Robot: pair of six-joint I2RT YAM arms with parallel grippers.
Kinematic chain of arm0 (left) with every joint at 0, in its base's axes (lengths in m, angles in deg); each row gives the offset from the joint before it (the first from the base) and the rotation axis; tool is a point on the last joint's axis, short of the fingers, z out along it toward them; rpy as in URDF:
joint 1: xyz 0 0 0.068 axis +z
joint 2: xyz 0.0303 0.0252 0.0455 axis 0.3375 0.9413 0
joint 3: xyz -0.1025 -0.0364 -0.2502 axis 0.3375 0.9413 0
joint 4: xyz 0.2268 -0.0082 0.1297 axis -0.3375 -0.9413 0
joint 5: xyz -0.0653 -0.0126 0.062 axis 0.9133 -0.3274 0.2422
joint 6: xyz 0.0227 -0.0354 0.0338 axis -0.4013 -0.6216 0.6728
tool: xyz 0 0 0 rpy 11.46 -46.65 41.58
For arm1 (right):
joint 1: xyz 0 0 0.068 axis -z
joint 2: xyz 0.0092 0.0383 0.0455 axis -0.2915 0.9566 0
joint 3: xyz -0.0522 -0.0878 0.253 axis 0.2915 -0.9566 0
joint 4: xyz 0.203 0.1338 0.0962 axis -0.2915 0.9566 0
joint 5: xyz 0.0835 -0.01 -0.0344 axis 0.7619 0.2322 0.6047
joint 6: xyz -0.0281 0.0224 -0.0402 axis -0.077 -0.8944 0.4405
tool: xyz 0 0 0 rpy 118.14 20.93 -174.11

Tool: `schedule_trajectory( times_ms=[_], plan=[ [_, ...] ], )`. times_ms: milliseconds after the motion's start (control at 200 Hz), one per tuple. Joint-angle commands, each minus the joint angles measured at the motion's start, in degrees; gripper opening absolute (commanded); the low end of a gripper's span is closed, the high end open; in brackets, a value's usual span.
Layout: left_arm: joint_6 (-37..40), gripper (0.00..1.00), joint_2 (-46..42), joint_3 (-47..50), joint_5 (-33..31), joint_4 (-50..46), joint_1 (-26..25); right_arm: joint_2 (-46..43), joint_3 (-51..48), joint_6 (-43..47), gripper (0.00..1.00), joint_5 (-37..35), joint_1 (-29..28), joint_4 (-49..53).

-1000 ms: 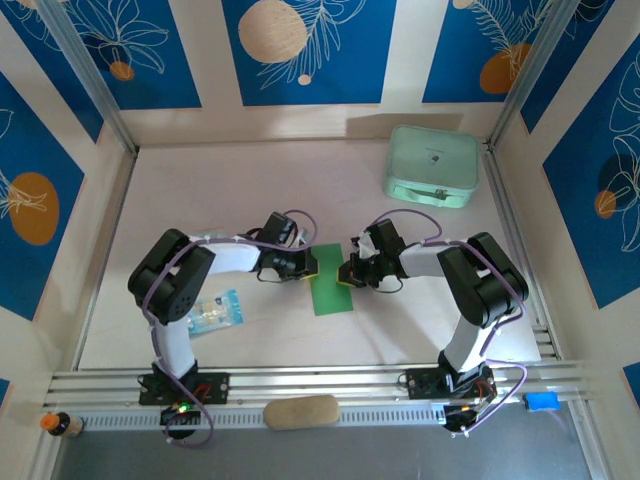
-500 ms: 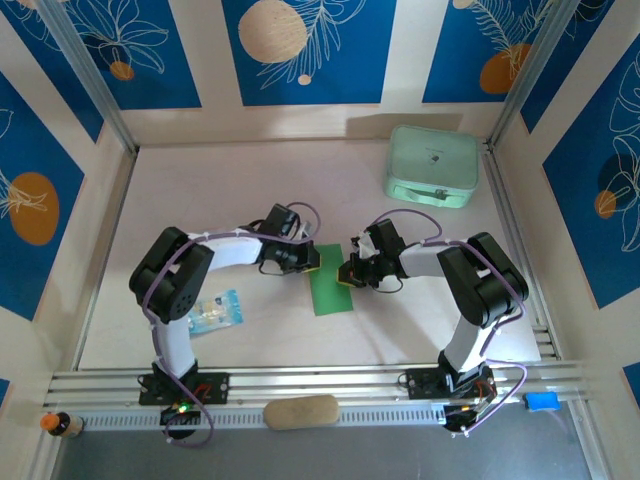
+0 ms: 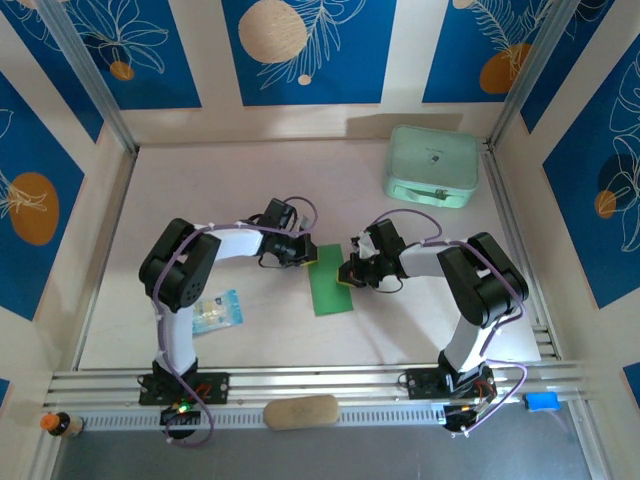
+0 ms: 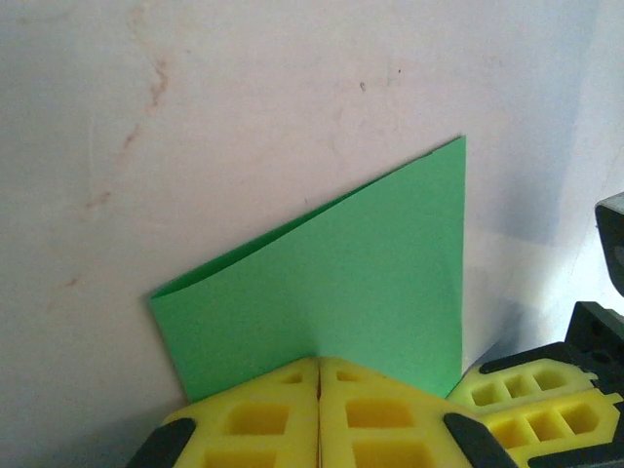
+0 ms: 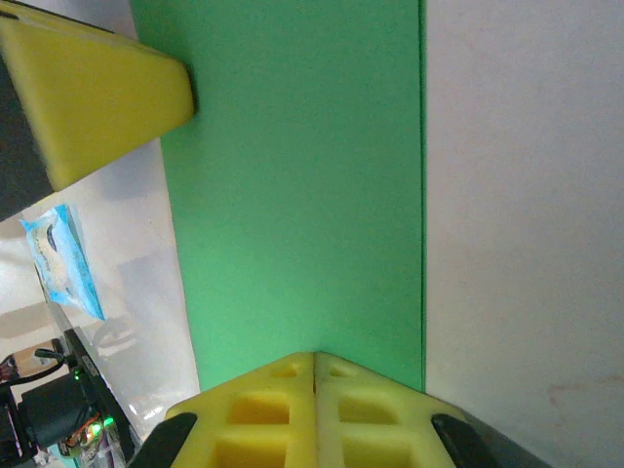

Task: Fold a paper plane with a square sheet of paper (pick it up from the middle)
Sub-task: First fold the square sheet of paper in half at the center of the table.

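Two grippers are set against one sheet of paper point(image 3: 330, 290), which lies flat on the tabletop point(image 3: 250, 180) near its centre, between the two arms. The sheet is bright green and is folded over on itself into a narrow rectangle. In the left wrist view a doubled edge is seen at one side, with the upper layer slightly raised there.

The left gripper point(image 3: 312, 262) is placed at the sheet's far left corner. Its yellow fingers point(image 4: 263, 419) are pressed together with no gap, and the tips lie on the paper's edge. Whether any paper is caught between the fingers cannot be told.

The right gripper point(image 3: 346, 272) is placed at the sheet's right edge, facing the left gripper across the paper. Its fingers point(image 5: 370, 419) are likewise pressed together, with the tips over the edge of the sheet. A pinch on the paper cannot be confirmed here either.

A pale mint-green case point(image 3: 432, 165) stands towards the far right corner, well apart from the sheet. A clear packet with blue print point(image 3: 215, 312) lies beside the left arm.
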Motion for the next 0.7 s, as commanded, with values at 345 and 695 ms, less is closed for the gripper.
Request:
schedule_trajectory(
  times_ms=[345, 695],
  plan=[
    [-4.5, 0.05, 1.1, -0.3, -7.2, 0.3, 4.2, 3.0, -2.7, 0.4, 0.0, -6.4, 0.4, 6.9],
    [-5.4, 0.05, 1.3, -4.8, -15.0, -5.9, 4.5, 3.2, -2.6, 0.5, 0.0, -6.2, 0.4, 6.8]
  ],
)
